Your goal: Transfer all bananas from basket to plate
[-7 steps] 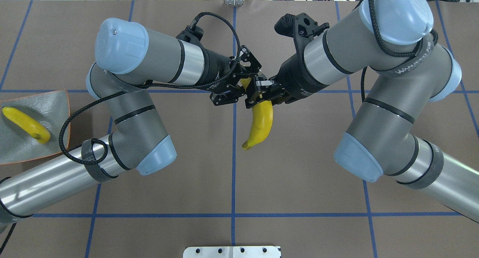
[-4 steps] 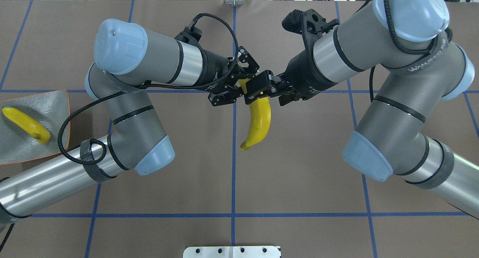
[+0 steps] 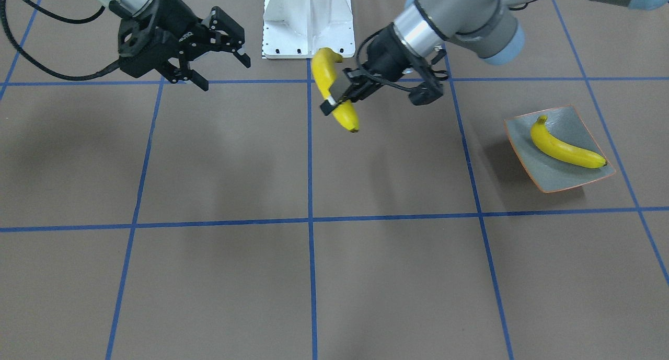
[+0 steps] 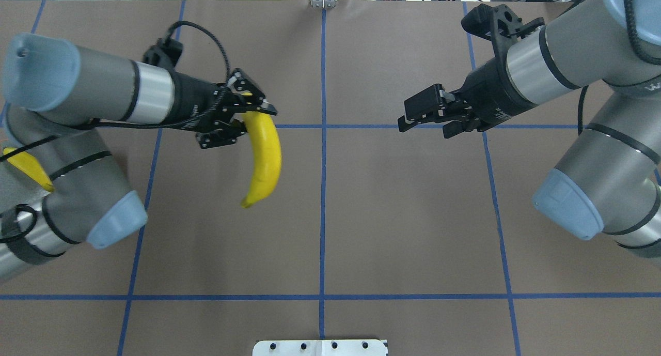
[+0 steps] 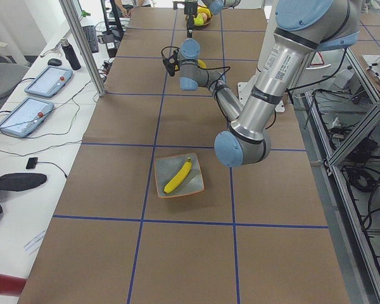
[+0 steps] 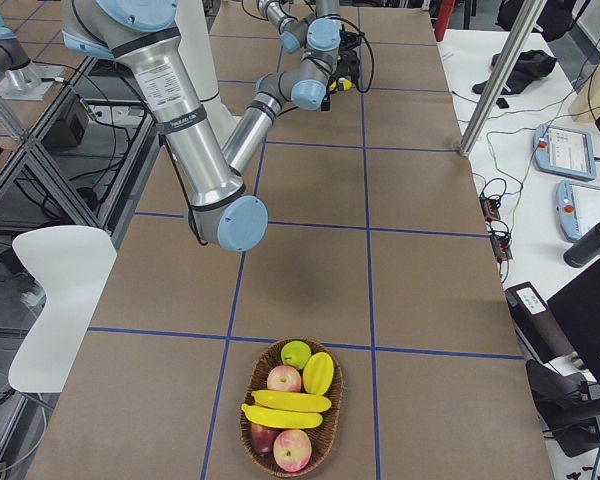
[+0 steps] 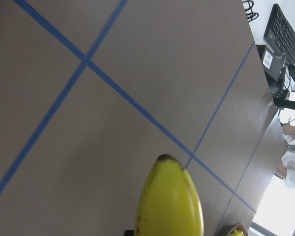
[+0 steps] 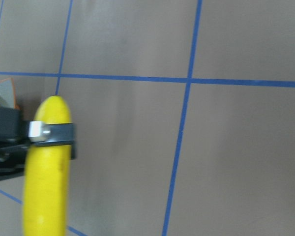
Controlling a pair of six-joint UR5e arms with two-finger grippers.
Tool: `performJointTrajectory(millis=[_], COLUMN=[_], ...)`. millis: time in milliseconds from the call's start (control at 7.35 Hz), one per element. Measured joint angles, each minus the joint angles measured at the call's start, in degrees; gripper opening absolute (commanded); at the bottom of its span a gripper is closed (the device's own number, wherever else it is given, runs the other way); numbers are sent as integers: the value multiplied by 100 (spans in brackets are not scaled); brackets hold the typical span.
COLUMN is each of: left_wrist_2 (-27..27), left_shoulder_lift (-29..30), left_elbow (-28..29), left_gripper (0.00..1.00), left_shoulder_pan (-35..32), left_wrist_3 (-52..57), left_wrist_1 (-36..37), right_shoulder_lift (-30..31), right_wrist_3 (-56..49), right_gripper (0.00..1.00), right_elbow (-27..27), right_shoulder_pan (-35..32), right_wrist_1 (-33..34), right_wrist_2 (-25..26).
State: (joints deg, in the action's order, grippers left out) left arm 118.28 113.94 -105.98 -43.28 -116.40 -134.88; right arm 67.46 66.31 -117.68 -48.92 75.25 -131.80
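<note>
Bananas (image 6: 290, 401): two in basket (image 6: 247, 432), one on plate (image 3: 549, 174), one gripped.

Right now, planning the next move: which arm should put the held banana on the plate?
Left: the left gripper holds the banana and the plate is on that side; the right gripper is open, empty.

The first banana (image 4: 266, 154) hangs in midair while the second banana (image 3: 562, 148) lies across the grey-green plate (image 3: 549, 173).

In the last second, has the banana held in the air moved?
Yes. The banana has gone left in the overhead view, off the centre blue line, held by the left fingers.
</note>
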Motion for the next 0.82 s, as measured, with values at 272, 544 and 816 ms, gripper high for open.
performJointTrajectory(millis=[272, 544, 816], left_wrist_2=[121, 61, -156], left_shoulder_lift=[-1152, -1515, -1575], left_elbow=[-366, -487, -613], left_gripper=[0, 0, 0], left_shoulder_pan=[-491, -767, -840], left_wrist_3=[420, 1079, 2036], left_wrist_1=[170, 1209, 2821], right_shoulder_lift=[346, 631, 743], right_wrist_3=[4, 3, 3], right_gripper=[100, 100, 100], right_elbow=[4, 25, 61], right_shoulder_pan=[-147, -249, -272], right_wrist_1=[6, 8, 8], right_wrist_2=[116, 183, 257])
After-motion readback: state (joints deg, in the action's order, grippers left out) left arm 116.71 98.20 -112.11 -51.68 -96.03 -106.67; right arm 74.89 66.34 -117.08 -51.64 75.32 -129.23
